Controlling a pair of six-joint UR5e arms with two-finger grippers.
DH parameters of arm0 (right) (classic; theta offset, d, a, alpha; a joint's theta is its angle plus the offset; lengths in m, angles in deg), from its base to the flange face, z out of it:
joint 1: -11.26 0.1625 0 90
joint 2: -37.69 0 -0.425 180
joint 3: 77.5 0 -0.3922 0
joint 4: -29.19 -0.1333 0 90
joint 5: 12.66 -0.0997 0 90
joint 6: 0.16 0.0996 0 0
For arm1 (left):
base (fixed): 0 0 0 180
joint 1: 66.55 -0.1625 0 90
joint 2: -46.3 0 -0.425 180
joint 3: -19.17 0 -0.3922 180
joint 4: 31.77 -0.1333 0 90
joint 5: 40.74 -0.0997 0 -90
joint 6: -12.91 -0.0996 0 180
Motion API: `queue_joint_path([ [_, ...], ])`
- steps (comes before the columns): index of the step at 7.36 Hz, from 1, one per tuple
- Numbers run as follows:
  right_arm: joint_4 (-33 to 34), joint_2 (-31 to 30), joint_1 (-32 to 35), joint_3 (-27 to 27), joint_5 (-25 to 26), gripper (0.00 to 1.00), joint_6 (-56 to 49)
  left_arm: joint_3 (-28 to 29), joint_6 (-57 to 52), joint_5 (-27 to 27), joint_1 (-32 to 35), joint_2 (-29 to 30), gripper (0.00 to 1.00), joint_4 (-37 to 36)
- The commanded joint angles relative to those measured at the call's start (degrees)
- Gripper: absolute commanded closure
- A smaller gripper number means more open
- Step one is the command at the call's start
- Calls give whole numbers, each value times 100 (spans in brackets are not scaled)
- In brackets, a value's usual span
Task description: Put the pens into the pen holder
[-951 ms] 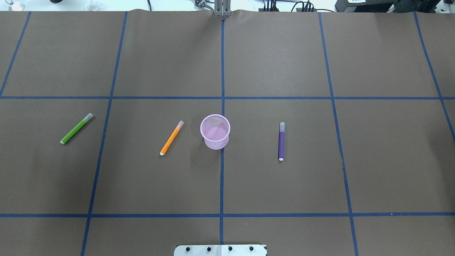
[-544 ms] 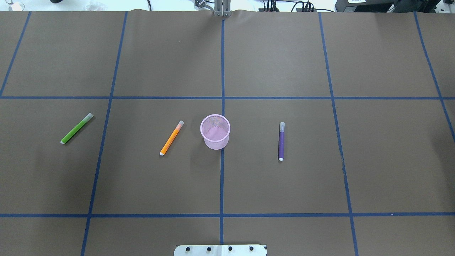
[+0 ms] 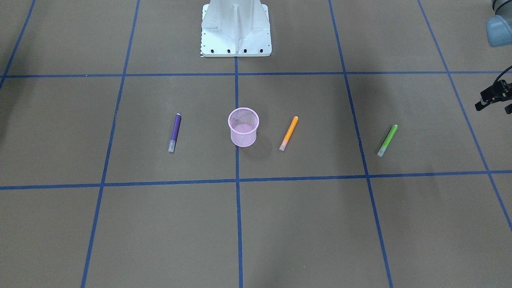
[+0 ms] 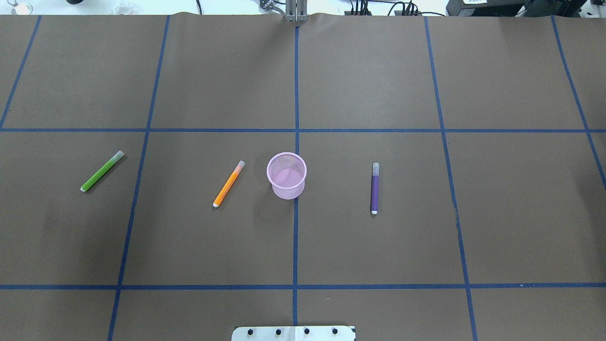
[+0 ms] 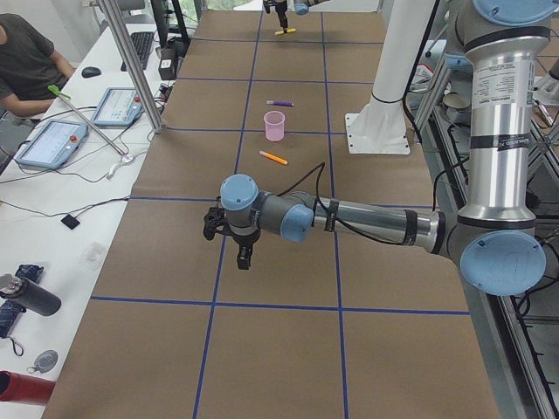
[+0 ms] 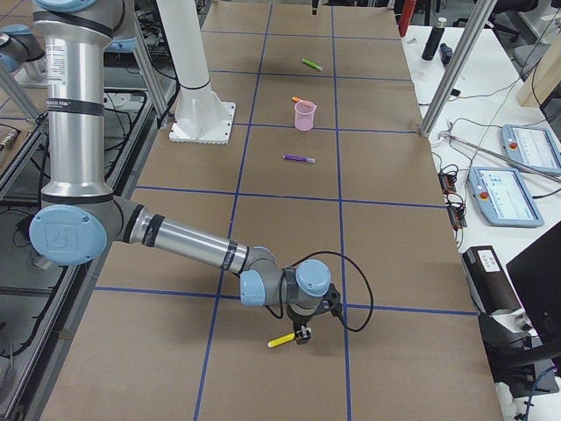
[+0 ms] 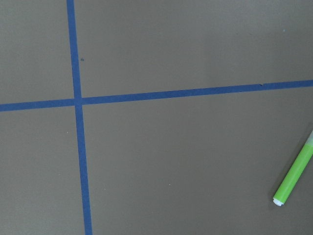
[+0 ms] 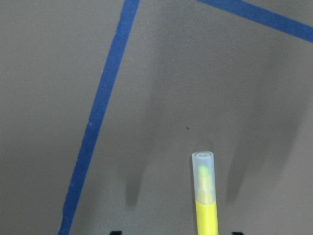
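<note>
The pink mesh pen holder [image 4: 286, 175] stands upright at the table's middle. An orange pen [image 4: 229, 183] lies just to its left, a green pen [image 4: 102, 171] farther left, and a purple pen [image 4: 375, 188] to its right. A yellow pen [image 8: 205, 196] lies far out on the right end of the table. My right gripper [image 6: 303, 337] hangs low over it, open, with a fingertip on each side of the pen. My left gripper [image 3: 490, 100] hovers past the green pen [image 7: 295, 174], outside the overhead view. It is open.
The white pedestal base [image 3: 236, 30] stands at the robot's side of the table. Blue tape lines [image 4: 296, 213] divide the brown table cover into squares. Beyond the far table edge are control tablets [image 6: 511, 171] and cables. A person [image 5: 26, 61] sits at the side desk.
</note>
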Motion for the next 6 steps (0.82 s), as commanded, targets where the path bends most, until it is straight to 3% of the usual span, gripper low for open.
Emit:
queue_joint_path([
  [1,-5,39,5,147,48,21,0,-10,4,22,1,-8,0,2],
  [6,-5,127,5,332,110,30,-17,-28,4,39,9,-17,0,2],
])
